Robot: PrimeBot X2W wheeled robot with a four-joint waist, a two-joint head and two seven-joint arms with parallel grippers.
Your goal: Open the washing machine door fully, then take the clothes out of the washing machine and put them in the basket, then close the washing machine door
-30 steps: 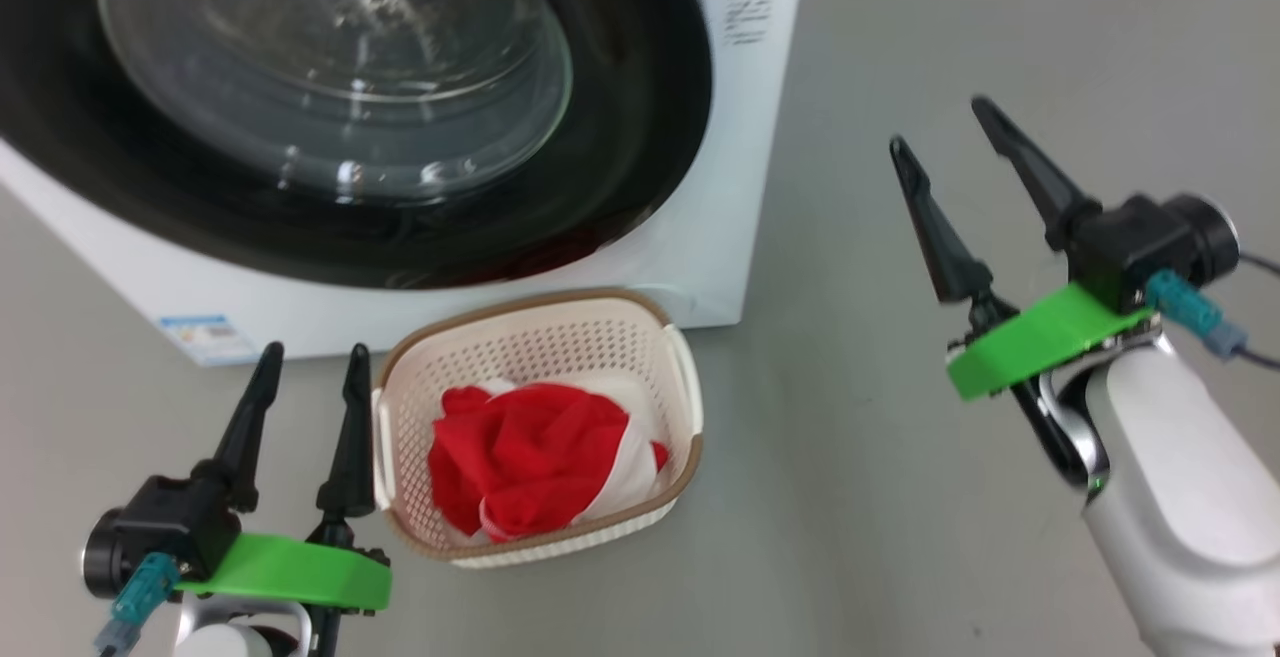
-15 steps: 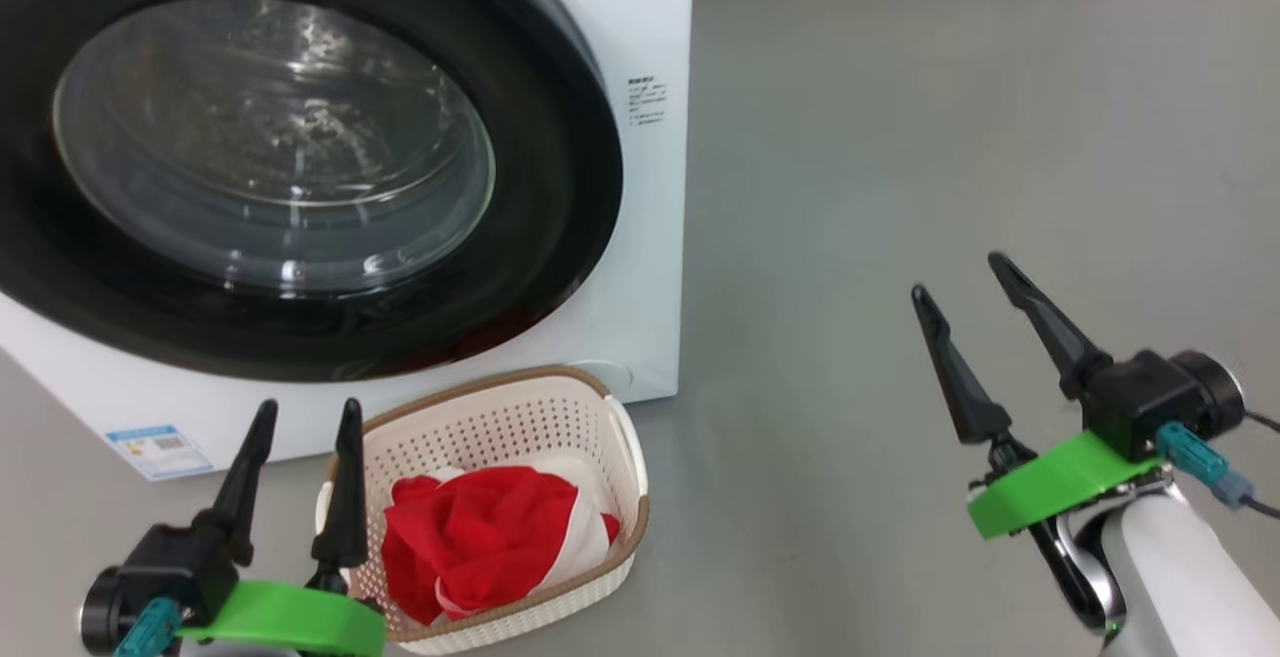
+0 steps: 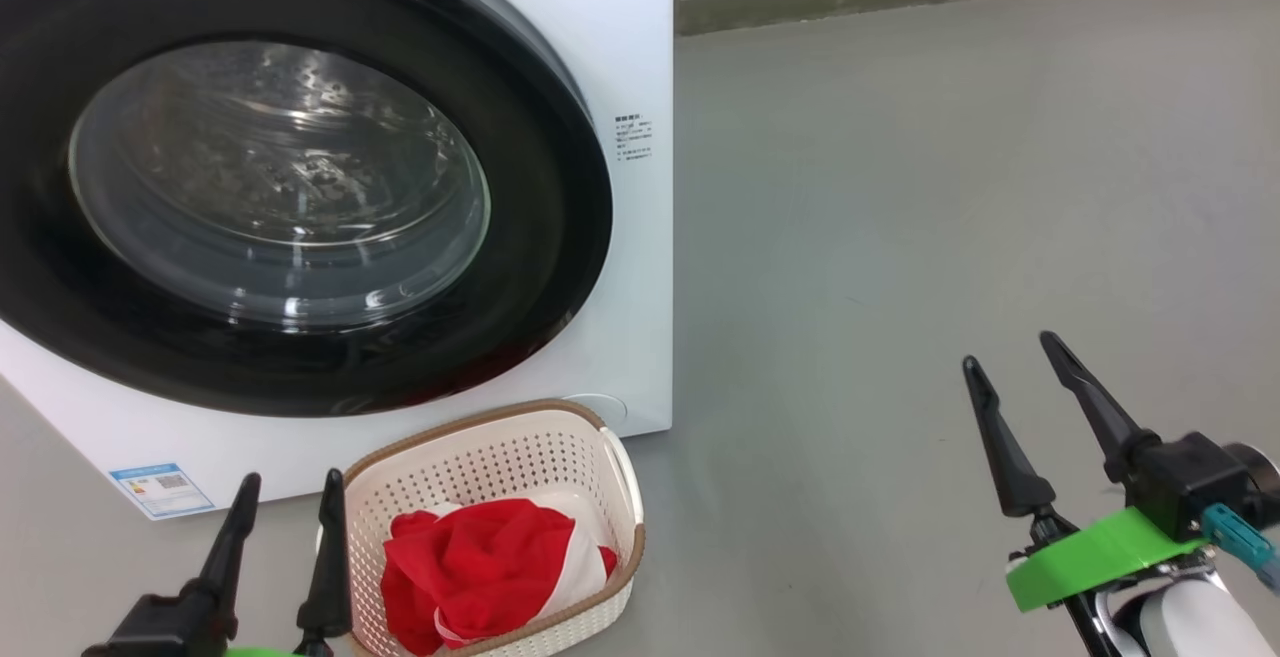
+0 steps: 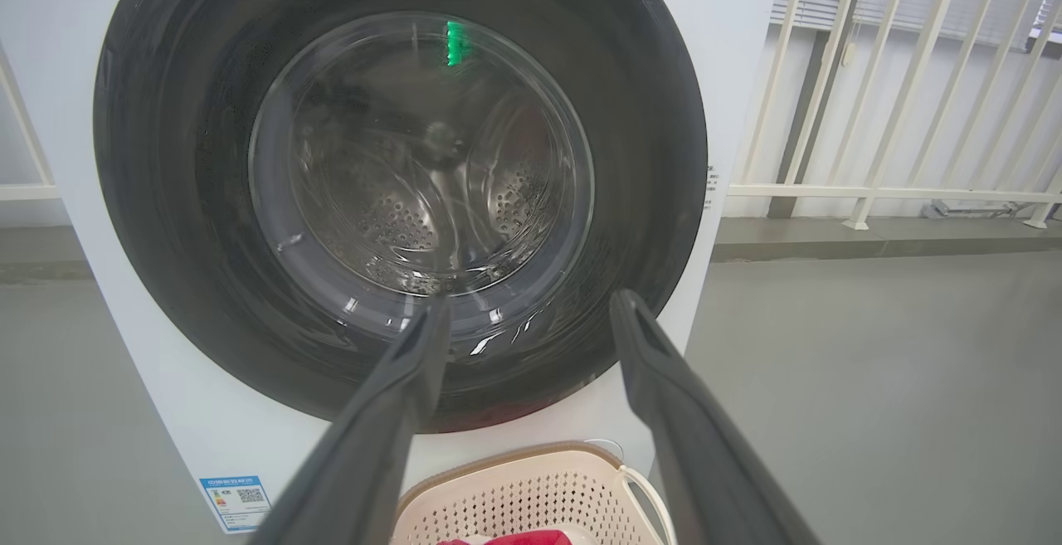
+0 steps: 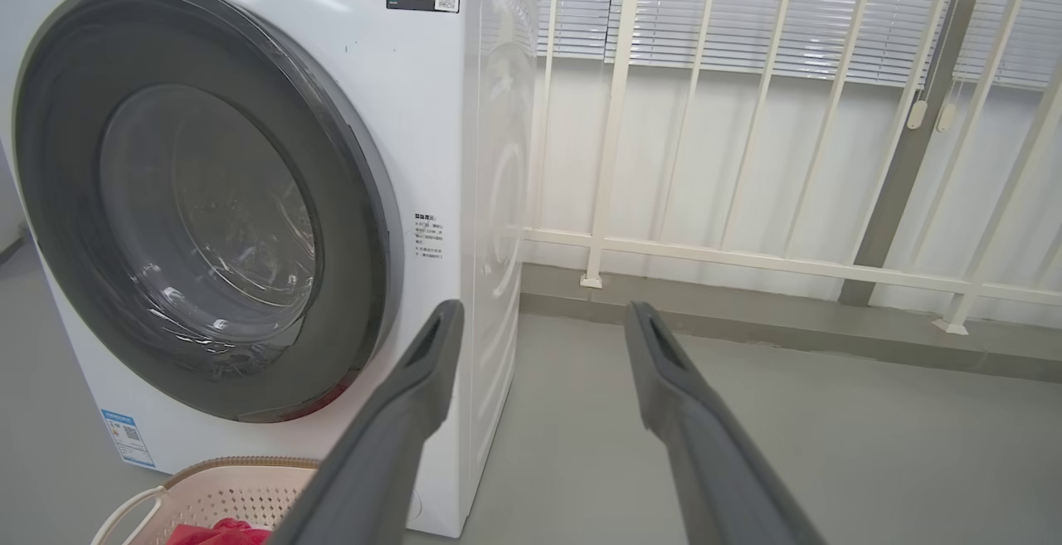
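Observation:
The washing machine (image 3: pixel 640 57) (image 5: pixel 489 197) stands at the left, its door (image 3: pixel 540 197) (image 4: pixel 655 155) (image 5: pixel 348 221) shut flat against the front. On the floor just below it sits the basket (image 3: pixel 500 442) (image 4: pixel 531 487) (image 5: pixel 216 487), with the red and white clothes (image 3: pixel 480 562) (image 5: pixel 217 531) piled inside. My left gripper (image 3: pixel 290 485) (image 4: pixel 531 304) hovers open just left of the basket, fingers empty. My right gripper (image 3: pixel 1010 349) (image 5: pixel 539 313) stands open over bare floor far to the right, holding nothing.
Grey floor (image 3: pixel 950 187) stretches to the right of the machine. A white railing (image 5: pixel 747 255) with blinds behind it runs along the back wall. A blue label sticker (image 3: pixel 160 489) marks the machine's lower left front.
The camera has tilted upward, so the machine and basket sit lower in the picture. Both grippers show lower in the frame and stay open.

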